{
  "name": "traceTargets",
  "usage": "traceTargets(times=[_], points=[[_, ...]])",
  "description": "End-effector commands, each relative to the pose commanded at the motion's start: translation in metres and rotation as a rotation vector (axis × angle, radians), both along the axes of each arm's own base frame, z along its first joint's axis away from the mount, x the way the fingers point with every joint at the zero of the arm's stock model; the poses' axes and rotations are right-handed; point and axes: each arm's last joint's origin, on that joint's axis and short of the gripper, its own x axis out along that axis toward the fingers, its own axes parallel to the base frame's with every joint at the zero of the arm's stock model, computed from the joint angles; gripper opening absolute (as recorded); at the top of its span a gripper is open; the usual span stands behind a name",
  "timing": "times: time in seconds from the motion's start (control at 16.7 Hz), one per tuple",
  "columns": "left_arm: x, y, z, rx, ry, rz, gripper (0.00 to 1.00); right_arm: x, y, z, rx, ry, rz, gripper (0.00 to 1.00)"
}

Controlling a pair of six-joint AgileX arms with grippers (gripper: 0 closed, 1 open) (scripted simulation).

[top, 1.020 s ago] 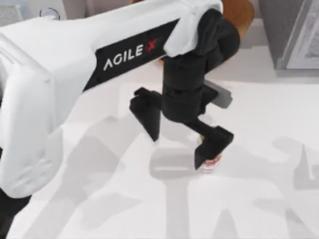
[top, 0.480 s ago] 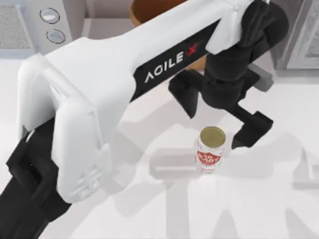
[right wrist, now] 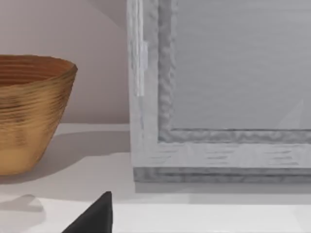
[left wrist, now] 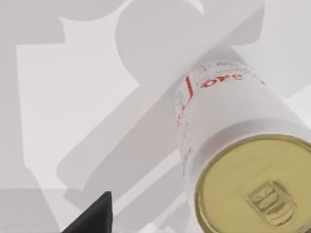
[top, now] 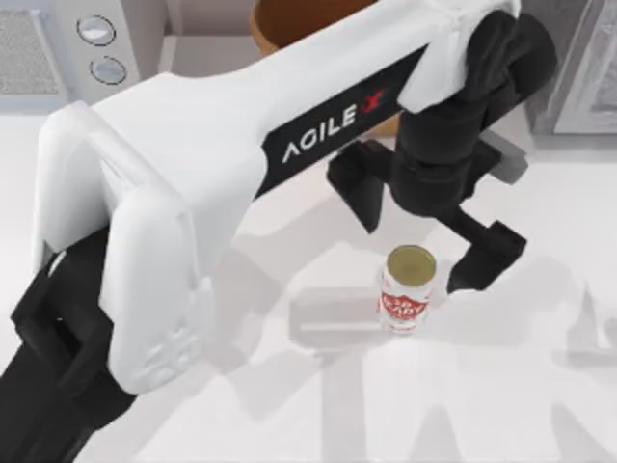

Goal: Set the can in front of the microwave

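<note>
- Can [top: 408, 289] is seen upright on the tabletop [top: 501, 405], well to the right of the microwave [top: 58, 48], which sits at the far left corner. Placement in front of the microwave is judged not yet done.
- Left gripper [top: 419, 231] is held above and just behind the can, jaws spread wide: one finger beyond the can toward the basket [top: 289, 24], the other just beside the can on the side away from the microwave. Nothing is gripped; the can is not bracketed.
- Right gripper: a dark fingertip [right wrist: 92, 216] is caught in the right wrist view, facing the basket and the darker grey box [right wrist: 218, 97]. Jaw state cannot be told.
- Risk, tip-over: the near finger is close to the can's rim. If descent is made without recentring, the rim could be clipped and the can knocked flat.
- Risk, off-centre grip: in the left wrist view the can [left wrist: 243, 160] sits off to one side with a fingertip [left wrist: 92, 218] well apart from it. A one-sided close would likely push the can, not clamp it.
- Risk, basket contact: the far finger is near the basket, so backward correction should be kept small.
- Open room: bare tabletop lies between the can and the microwave, though part is hidden under the left arm. The near side of the can is also open. The carry path is judged free.
</note>
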Motion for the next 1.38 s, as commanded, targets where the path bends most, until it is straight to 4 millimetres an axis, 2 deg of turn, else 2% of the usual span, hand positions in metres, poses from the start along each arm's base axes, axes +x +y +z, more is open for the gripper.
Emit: traceTargets(times=[0.42,0.72,1.38], points=[[-0.001,-0.001,-0.049,0.002,0.002,-0.001,1.00,0.000,0.000,0.000,0.000,0.000,0.000,1.00],[-0.002,-0.001,-0.053,0.002,0.001,-0.001,1.00,0.000,0.000,0.000,0.000,0.000,0.000,1.00],[-0.002,-0.001,-0.053,0.002,0.001,-0.001,0.17,0.000,0.000,0.000,0.000,0.000,0.000,1.00]])
